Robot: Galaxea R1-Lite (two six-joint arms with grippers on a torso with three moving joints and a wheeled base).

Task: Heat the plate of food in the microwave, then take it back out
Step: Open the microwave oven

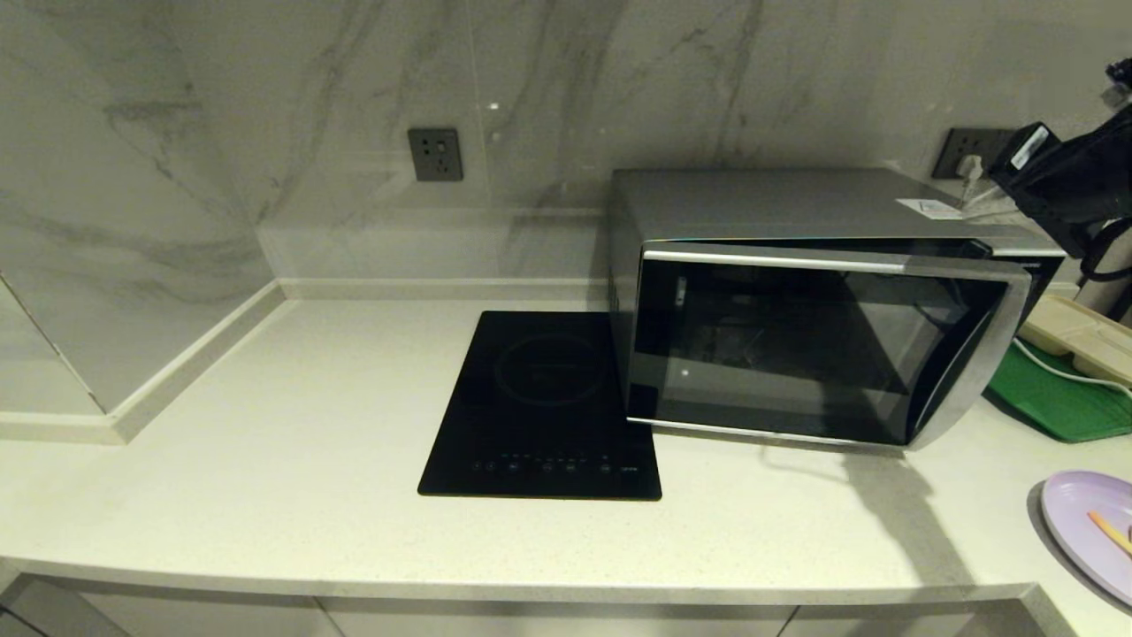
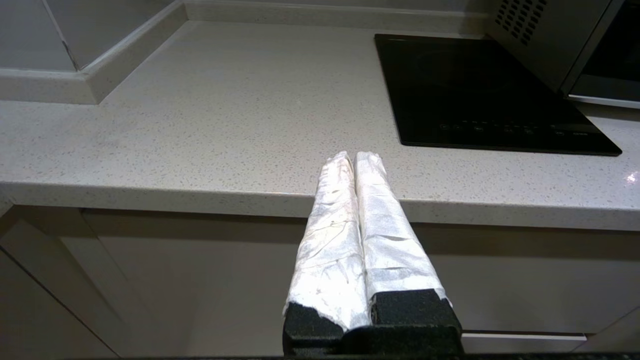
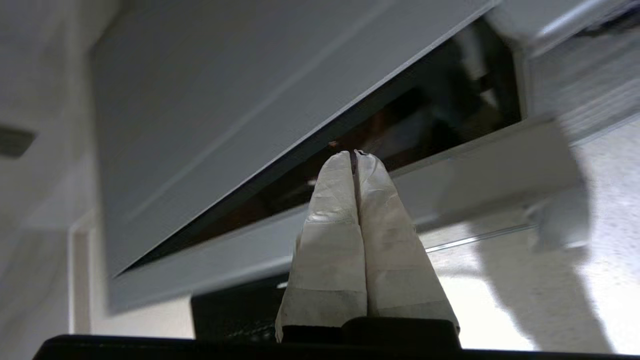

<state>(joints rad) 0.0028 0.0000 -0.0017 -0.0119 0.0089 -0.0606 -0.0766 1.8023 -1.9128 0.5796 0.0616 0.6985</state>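
We find the microwave (image 1: 822,305) at centre right of the head view, its dark glass door swung slightly ajar, the free edge at the right standing off the cabinet. We can make out no plate through the glass. The plate of food (image 1: 1089,529) lies on the countertop (image 1: 265,460) at the lower right edge of the frame, well apart from the oven, with an orange stick showing on it.

The right gripper (image 3: 354,152) is raised over the top right of the microwave; in its wrist view the taped fingers are pressed together with nothing between them, tips pointing at the gap above the door. The left gripper (image 2: 356,154) hangs off the counter's front edge, fingers likewise pressed together and empty, near the black induction hob (image 1: 541,402).

We judge the task at an early stage: door partly opened only. Outstanding, in our assessment: full opening, loading the plate, closing, heating, retrieval.
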